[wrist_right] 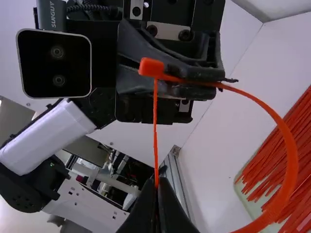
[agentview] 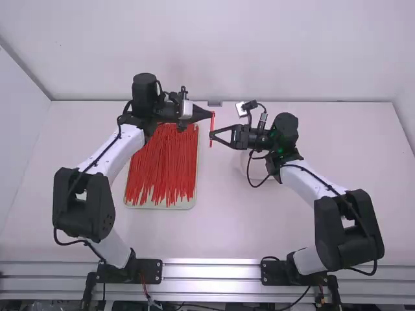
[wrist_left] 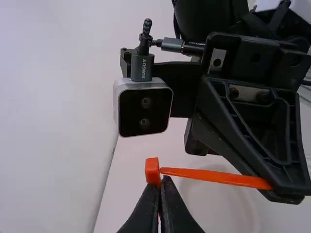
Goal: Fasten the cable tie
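Hard to make out: in the high view the cable tie (agentview: 211,133) is a short red streak between the two grippers, and its loop cannot be read there.
Cut off: in the right wrist view the tie's loop (wrist_right: 286,145) bows out and its lowest stretch runs off the picture's edge.
Hidden: in the left wrist view the strap (wrist_left: 209,176) passes from the head behind a finger of the right gripper (wrist_left: 272,187). Whether the tail sits inside the head I cannot tell.
Left gripper (wrist_left: 160,187): fingers pinched tight on the tie just under its square head; in the high view it (agentview: 209,117) sits at 12 o'clock of the tie.
Right gripper (wrist_right: 155,187): fingers clamped on the thin tail, which runs straight from them to the head; in the high view it (agentview: 213,135) comes in from 3 o'clock.
Tie's place: in the air above the table (agentview: 363,142), just past the tray's far right corner.
Around: a pile of spare ties (agentview: 162,165) lies on a pale tray (agentview: 162,205), at 8 o'clock from the held tie.
In the way: each arm's wrist camera (wrist_left: 144,107) and black gripper frame block much of the other's view.
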Controlling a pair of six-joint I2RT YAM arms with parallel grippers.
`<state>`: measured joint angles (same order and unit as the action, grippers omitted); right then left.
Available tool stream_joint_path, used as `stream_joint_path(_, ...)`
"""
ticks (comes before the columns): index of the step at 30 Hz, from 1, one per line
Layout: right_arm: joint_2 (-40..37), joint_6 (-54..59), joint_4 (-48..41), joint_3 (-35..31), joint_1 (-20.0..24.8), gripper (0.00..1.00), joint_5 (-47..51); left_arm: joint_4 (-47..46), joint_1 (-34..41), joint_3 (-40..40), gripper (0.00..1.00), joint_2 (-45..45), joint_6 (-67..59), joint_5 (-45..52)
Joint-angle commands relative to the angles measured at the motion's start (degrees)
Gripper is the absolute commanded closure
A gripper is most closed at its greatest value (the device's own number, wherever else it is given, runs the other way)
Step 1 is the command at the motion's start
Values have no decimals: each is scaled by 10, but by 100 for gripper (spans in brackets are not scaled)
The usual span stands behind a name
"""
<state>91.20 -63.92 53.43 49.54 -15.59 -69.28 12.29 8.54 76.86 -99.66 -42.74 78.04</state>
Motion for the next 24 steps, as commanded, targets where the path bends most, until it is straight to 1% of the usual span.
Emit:
stream_joint_path(1, 2, 3, 4, 14, -1, 100, 3, 0, 2, -4, 98, -2, -5, 25)
stream_joint_path(12, 2, 6, 4, 14, -1, 100, 4, 0, -2, -4, 98, -3, -4, 40)
stream_joint_path(24, 2, -22, 8, 14, -1, 100, 16, -9, 5, -4, 98, -3, -6, 42)
